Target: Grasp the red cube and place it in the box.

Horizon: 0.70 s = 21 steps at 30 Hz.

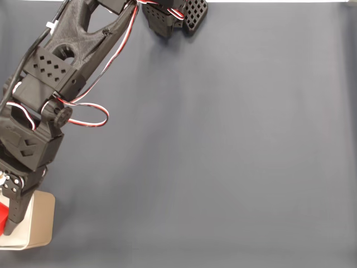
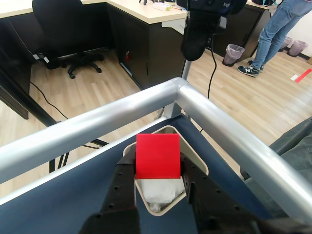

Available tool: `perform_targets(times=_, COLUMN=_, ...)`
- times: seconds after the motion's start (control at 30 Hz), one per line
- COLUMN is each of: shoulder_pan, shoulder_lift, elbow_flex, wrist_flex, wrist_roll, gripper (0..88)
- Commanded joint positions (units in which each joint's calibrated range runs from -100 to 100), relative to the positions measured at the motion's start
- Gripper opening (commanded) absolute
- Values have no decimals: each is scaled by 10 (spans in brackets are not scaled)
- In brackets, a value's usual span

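The red cube [image 2: 157, 157] hung clamped between the 2 jaws of the gripper [image 2: 158, 181], directly above the tan box [image 2: 195, 160]. In the fixed view the box [image 1: 40, 222] sat at the surface's [image 1: 223, 156] near-left corner.

Even, soft, bright indoor light in both views. In the fixed view, faint soft shadows fall on the dark mat [image 1: 223, 145] toward 5 o'clock of the arm. In the wrist view, pale glare streaks the metal rail [image 2: 97, 124]; focus stays sharp.
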Motion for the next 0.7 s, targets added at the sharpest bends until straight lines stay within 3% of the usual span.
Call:
perform_targets(times=0.0, shoulder_pan=7, shoulder_lift=-12, elbow_flex=-33, wrist_flex=-17, wrist_roll=6, gripper=0)
perform_targets(times=0.67, shoulder_pan=16, shoulder_lift=4, elbow_flex=-32, wrist_flex=-42, wrist_roll=9, gripper=0)
